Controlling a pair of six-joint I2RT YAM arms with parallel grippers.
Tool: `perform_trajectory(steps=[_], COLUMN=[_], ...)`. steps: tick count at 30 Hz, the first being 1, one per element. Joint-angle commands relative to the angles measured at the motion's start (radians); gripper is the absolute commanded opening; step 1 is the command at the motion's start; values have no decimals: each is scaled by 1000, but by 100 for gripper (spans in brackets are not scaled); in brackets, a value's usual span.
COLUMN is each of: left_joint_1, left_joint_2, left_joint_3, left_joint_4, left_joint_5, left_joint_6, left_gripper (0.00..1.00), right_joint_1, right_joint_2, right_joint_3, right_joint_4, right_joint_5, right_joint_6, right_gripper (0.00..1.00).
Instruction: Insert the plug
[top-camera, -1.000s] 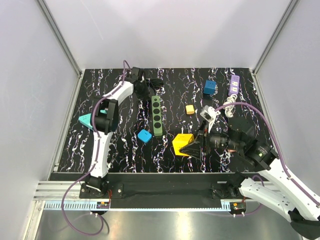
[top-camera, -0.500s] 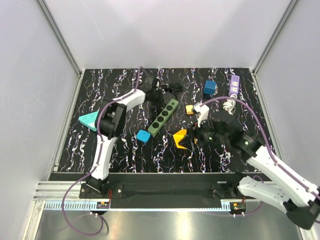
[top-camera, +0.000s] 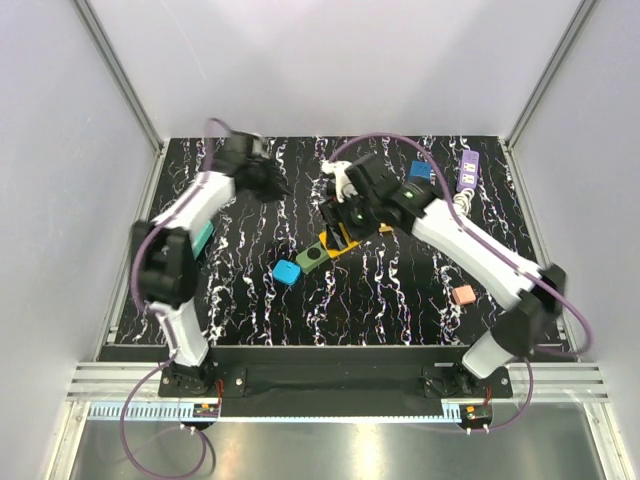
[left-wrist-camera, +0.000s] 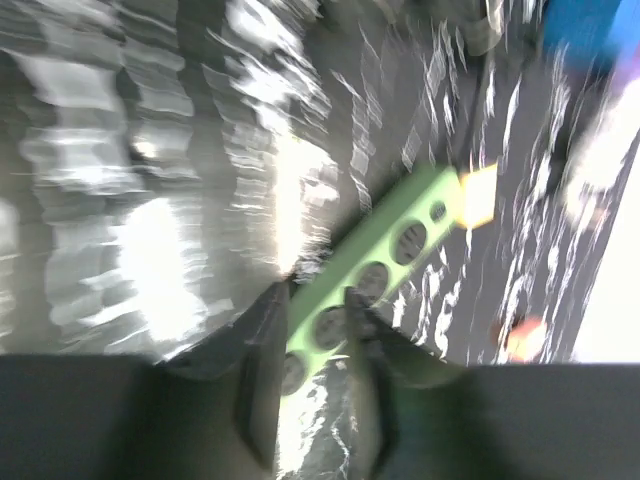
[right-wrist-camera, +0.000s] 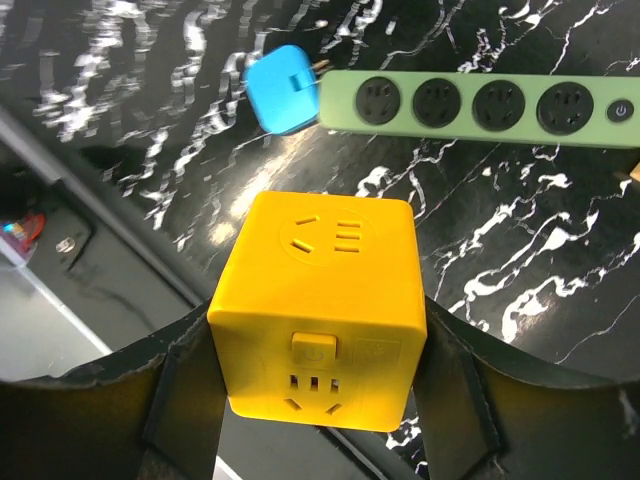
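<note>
Since right fingers (right-wrist-camera: 456, 398) swung left, yellow cube (right-wrist-camera: 320, 300) nears green strip (right-wrist-camera: 470, 105).

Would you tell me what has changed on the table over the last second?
The right gripper carried the yellow cube toward the green power strip, which swung diagonal. The left gripper opened and drew back left. The blue plug stayed put.
</note>
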Motion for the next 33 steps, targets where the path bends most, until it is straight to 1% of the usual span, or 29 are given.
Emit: perform_trajectory(steps=[1,2,3,4,5,6,10,12,17,19,22,23,29,33], left_joint_1=[131,169,182,188,188,188,188,188,182,182,179,173,127,125], left_joint_2=[-170,-224,-254,-285,-343,-369,-484,-552,-679,-702,-742,-750,-774,-790], left_joint_3=[-103,-129,-188,-215,-239,-282,-361,-407,-516,-554,-606,-615,-620,-620], left_joint_4=[-104,-118,-118,-118,-129,-135,-180,-180,-148,-144,-120,-112,-115,-115], left_joint_5=[-85,-56,-40,-30,-22,-4,15,40,9,-3,4,6,6,3], left_joint_6=[40,41,44,69,87,106,201,219,221,227,227,227,238,239], left_gripper=[39,45,61,69,75,99,99,99,99,99,99,99,99,99], right_joint_1=[-1,-1,0,-7,-13,-26,-115,-148,-222,-256,-285,-290,-303,-303], right_joint_2=[129,154,177,221,241,289,402,431,520,562,590,596,656,689], right_joint_3=[119,157,172,188,218,232,318,347,416,452,490,492,508,530], right_joint_4=[-102,-109,-116,-128,-131,-136,-171,-169,-201,-235,-238,-237,-241,-248], right_joint_5=[48,70,102,114,122,120,50,1,-117,-139,-153,-184,-206,-222], right_joint_6=[-12,-35,-58,-81,-137,-154,-214,-271,-378,-392,-409,-417,-422,-420], right_gripper=[0,0,0,0,0,0,0,0,0,0,0,0,0,0])
